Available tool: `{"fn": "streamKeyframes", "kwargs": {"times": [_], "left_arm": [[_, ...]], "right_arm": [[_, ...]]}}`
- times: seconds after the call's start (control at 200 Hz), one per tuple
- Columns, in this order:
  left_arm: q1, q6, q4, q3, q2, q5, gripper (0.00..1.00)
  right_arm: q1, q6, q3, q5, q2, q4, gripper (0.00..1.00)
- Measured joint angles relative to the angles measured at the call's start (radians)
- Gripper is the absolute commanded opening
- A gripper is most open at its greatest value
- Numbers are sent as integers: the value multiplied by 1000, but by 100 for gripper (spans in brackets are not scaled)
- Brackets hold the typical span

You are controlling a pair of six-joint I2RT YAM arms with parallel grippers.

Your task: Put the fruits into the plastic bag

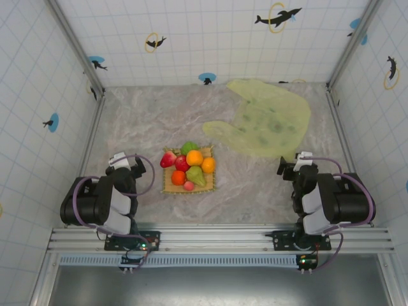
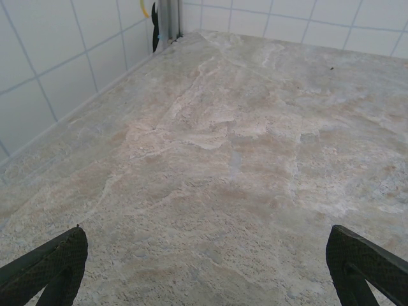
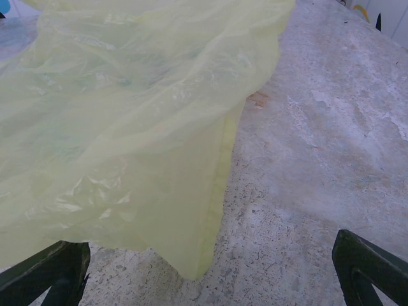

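Now: step one, nothing bagged yet

See the fruits (image 1: 189, 167) heaped on the tan mat (image 1: 172, 187), all outside the plastic bag (image 1: 268, 124). Find the bag lying flat, far right. Note the left gripper (image 1: 122, 160) wide open and empty, the right gripper (image 1: 295, 162) open too, near the bag's edge. Next, likely: lift that edge, then grab one fruit.

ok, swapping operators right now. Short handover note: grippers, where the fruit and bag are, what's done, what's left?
Left gripper: open, empty, over bare table.
Right gripper: open, empty, just short of the plastic bag's near edge.
Fruits: all heaped on the woven mat, between the arms.
Plastic bag: lying flat, far right, apart from the mat.
Done: nothing; no fruit looks bagged.
Left: open the bag, move every fruit in.
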Motion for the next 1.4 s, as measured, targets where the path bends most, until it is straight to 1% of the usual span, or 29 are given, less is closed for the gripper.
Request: {"fn": "streamKeyframes", "kwargs": {"times": [0.335,0.435,0.495,0.575,0.661,0.736,0.786,0.851,0.941,0.991,1.066,1.181,1.281,1.341,1.396], "left_arm": [[0,0,0,0,0,0,98],[1,0,-27,0,-22,-2,98],[1,-4,-92,3,-82,-12,98],[1,-39,-230,37,-188,-47,98],[3,-109,-372,109,-266,-88,98],[5,-164,-462,161,-304,-90,98],[5,-204,-509,180,-324,-72,97],[5,-259,-555,186,-344,-20,96],[-3,-332,-605,196,-351,70,95],[-22,-362,-635,217,-348,121,94],[-60,-387,-690,280,-325,180,93],[-108,-397,-747,391,-288,233,93],[-135,-402,-780,443,-280,261,93],[-151,-401,-810,475,-271,278,93],[-169,-401,-846,512,-257,295,93]], "right_arm": [[1,0,0,1,0,0,100],[18,-3,0,31,-27,-16,100],[31,2,-1,67,-90,-44,100],[35,27,-1,127,-203,-89,100],[35,72,-1,211,-364,-145,100],[36,111,-1,290,-513,-219,99],[39,140,0,335,-606,-282,98],[49,169,0,381,-708,-368,97],[90,192,6,403,-766,-472,97],[121,198,29,404,-747,-535,98],[187,196,114,394,-647,-634,99],[316,174,328,358,-409,-750,98],[436,138,515,340,-208,-808,98],[489,122,611,322,-99,-836,97],[517,111,677,306,-20,-863,96]]}}
